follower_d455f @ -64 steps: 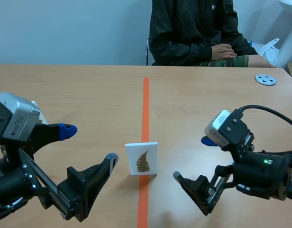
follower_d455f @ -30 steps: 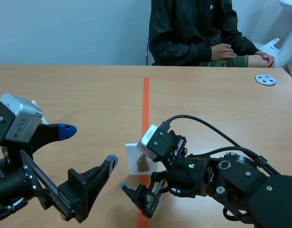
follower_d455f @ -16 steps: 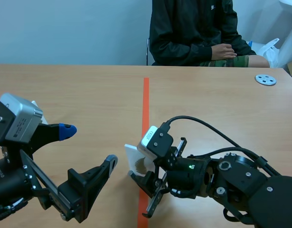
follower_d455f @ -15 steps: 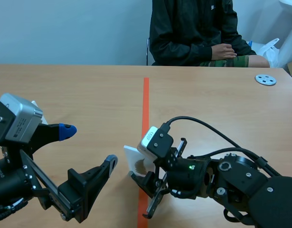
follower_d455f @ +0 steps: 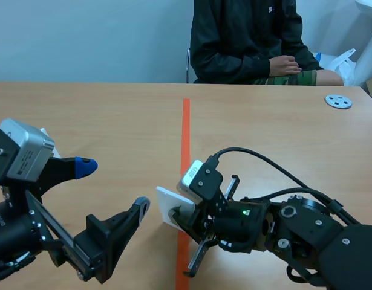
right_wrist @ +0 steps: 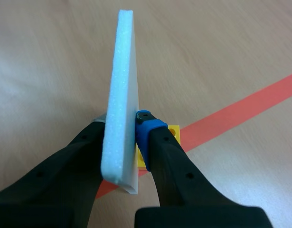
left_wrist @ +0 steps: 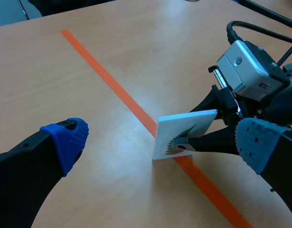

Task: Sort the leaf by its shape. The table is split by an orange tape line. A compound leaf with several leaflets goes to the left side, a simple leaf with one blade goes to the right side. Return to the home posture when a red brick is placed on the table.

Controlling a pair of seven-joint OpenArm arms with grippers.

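- Our right gripper point(follower_d455f: 173, 216) is clenched on the leaf card point(follower_d455f: 167, 207), one finger on each face of the white foam. Its blue pad point(right_wrist: 145, 121) presses one face low down.
- The card sits over the orange tape line point(follower_d455f: 186, 130), near our edge of the bench point(follower_d455f: 101, 121), and tilts out of upright. We cannot tell whether its lower edge is off the surface.
- What shows of the print past the finger is a feathery, many-toothed outline. We judge it a compound leaf, so it is due on the left side.
- To do this step well, we would lift the card clear before carrying it across, since foam dragged on wood may twist in so low a pinch.
- A small yellow block point(right_wrist: 173, 134) lies just behind the card on the tape. It may be the card's foot, so we should watch whether it comes along or stays behind.
- Our left gripper point(follower_d455f: 114, 184) hangs released, fingers wide apart, just left of the card. The set-down spot should be chosen beyond it, not into it.
- The bench is pale wood, smooth and flat, so the card ought to rest steadily once let go.
- Across the bench a person point(follower_d455f: 246, 42) in a dark jacket sits with a hand at the far edge. A grey disc point(follower_d455f: 338, 101) lies far to the right, with a white bag point(follower_d455f: 344, 60) beyond it and a plain pale wall behind.
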